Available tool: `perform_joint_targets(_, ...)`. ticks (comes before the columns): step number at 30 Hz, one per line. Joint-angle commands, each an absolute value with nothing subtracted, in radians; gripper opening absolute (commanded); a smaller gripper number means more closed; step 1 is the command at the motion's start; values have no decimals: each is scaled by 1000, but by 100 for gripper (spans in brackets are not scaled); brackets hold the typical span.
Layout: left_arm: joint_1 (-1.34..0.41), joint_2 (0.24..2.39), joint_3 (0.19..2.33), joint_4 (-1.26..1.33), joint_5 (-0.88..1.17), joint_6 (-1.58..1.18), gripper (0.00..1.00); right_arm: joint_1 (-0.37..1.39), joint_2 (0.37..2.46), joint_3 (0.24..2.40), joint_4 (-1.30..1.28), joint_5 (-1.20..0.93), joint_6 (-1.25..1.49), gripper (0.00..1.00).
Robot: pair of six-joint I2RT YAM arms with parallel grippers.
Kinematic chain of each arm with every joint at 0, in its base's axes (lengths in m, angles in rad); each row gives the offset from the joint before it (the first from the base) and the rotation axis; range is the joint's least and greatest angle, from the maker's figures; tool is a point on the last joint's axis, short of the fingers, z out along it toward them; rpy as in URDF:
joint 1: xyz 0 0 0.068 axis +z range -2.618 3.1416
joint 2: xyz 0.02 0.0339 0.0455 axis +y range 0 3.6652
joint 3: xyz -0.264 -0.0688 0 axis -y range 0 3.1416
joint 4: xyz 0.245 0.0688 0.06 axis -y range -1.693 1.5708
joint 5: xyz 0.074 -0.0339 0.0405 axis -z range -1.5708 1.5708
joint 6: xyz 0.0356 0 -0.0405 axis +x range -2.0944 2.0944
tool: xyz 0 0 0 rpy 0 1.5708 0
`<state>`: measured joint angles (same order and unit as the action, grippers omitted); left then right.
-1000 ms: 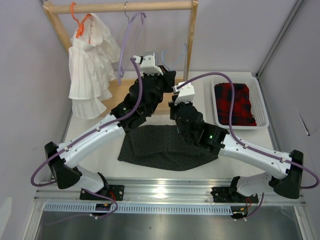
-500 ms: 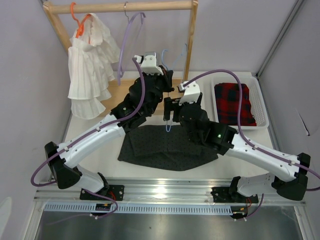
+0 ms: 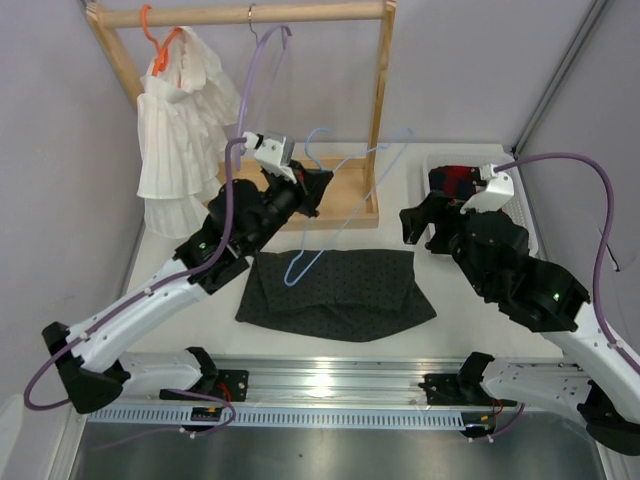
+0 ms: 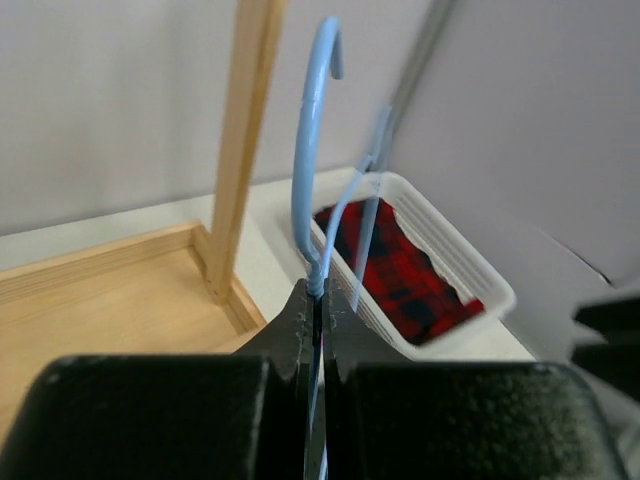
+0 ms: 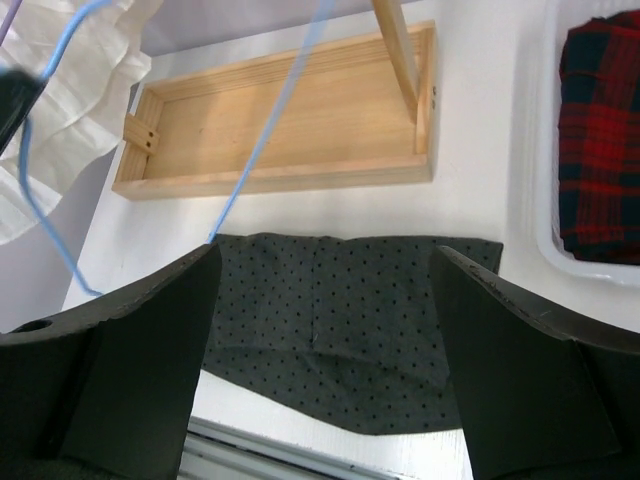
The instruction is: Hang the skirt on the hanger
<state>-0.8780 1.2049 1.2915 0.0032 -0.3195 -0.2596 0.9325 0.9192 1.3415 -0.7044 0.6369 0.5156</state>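
Note:
The dark dotted skirt lies flat on the table in front of the arms, also visible in the right wrist view. The light-blue hanger hangs tilted in the air above the skirt's far edge. My left gripper is shut on the hanger at the neck below its hook; the jaws pinch the wire. My right gripper stands open to the right of the hanger, above the skirt's right side, with nothing between its fingers. The hanger's wire crosses that view.
A wooden rack with a box base stands at the back. It carries a white pleated garment on an orange hanger and a lilac hanger. A white tray at right holds red-and-black plaid cloth.
My right gripper has opened, let go of the hanger and swung right toward the tray. My left arm has pulled back to the left, carrying the hanger.

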Motion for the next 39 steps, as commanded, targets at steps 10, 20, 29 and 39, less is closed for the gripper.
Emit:
perform_joint_targets(10,-856,1040,1140,-242,290,-153,0,851,907,1347,-850,469,600,84)
perform_joint_targets(20,-854,1164,970,-184,509,-196,0,850,818,1163,-899,388,701,67)
perform_joint_targets(29,-854,1281,861,-17,528,-252,0,850,738,913,-868,310,785,55)
perform_joint_targets(39,-831,1393,873,98,465,-267,0,857,759,750,-739,244,811,49)
